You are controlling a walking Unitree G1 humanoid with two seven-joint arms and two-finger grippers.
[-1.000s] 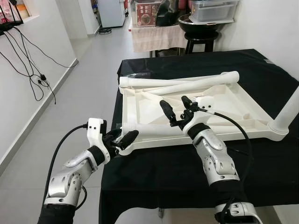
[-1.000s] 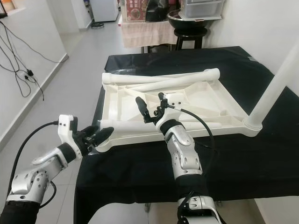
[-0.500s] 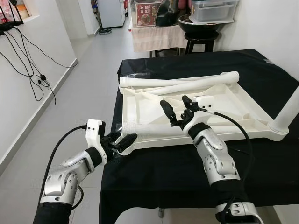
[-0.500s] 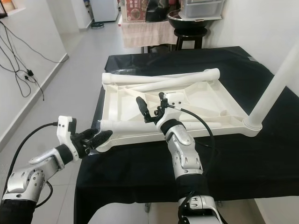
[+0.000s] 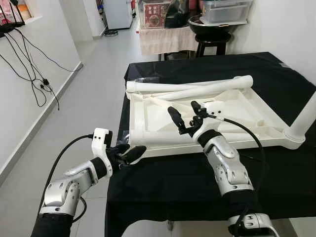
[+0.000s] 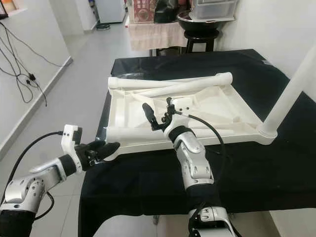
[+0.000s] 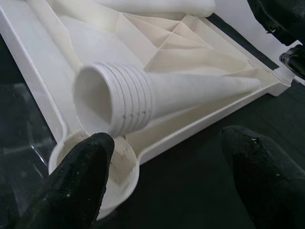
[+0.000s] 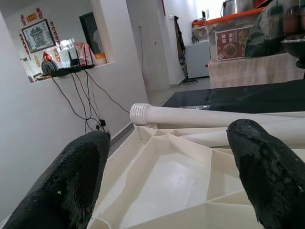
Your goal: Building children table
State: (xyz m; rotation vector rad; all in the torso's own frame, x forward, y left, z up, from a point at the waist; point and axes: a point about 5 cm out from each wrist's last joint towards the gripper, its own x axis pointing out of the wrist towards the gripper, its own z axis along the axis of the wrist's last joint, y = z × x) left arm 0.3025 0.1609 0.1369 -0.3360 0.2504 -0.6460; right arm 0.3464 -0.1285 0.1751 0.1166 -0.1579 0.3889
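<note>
Black cloth covers the work table (image 5: pixel 276 182), which stands beside a pale tiled floor and a white wall with dangling cables. On it lies the upturned white tabletop (image 5: pixel 247 106), ribbed underside up, reaching from the table's left edge almost to its right edge, with one leg (image 5: pixel 306 118) already standing upright in its near right corner socket. Loose legs lie inside the tray: two along its far rim, and one threaded leg (image 7: pixel 157 93) along the near rim, its long axis parallel to that rim and its ribbed open end pointing at the empty corner socket (image 7: pixel 119 176) at the near left corner. The left gripper (image 5: pixel 129 154) hovers just off that corner at the table's left edge, fingers apart and empty, nearer to leg and socket than the other arm. The right gripper (image 5: pixel 183 114) is raised over the tray's near rim, fingers spread, holding nothing. Judging by this, the left arm is better placed to seat the leg.
</note>
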